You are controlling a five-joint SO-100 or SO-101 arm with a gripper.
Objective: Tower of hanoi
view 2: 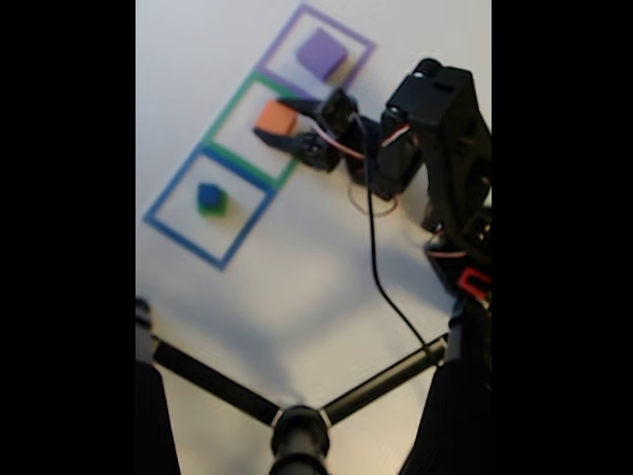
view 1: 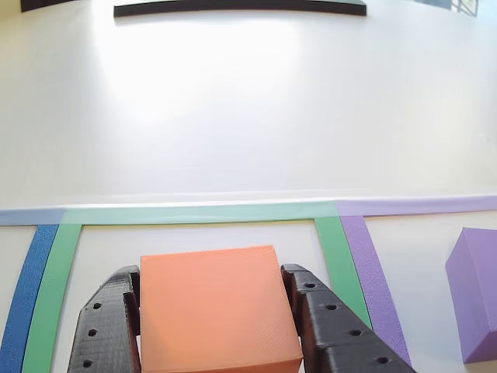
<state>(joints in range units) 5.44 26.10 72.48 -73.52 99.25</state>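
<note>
- Orange cube (view 1: 213,307) inside green square (view 1: 326,237), mid-table (view 2: 316,287); purple cube (view 1: 475,291) in the next square.
- Gripper (view 1: 216,326) flanking the orange cube's side faces; contact or gap impossible to tell.
- Likely light, rigid, finely ridged print; best gripped on the flat parallel sides.

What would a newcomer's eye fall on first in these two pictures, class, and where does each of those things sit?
First, the orange cube low in the other view, between the black fingers of the gripper, inside the green taped square. Next, in the fixed view, the row of three taped squares: a purple cube in the purple square, and a small stack, blue on green, in the blue square.
</note>
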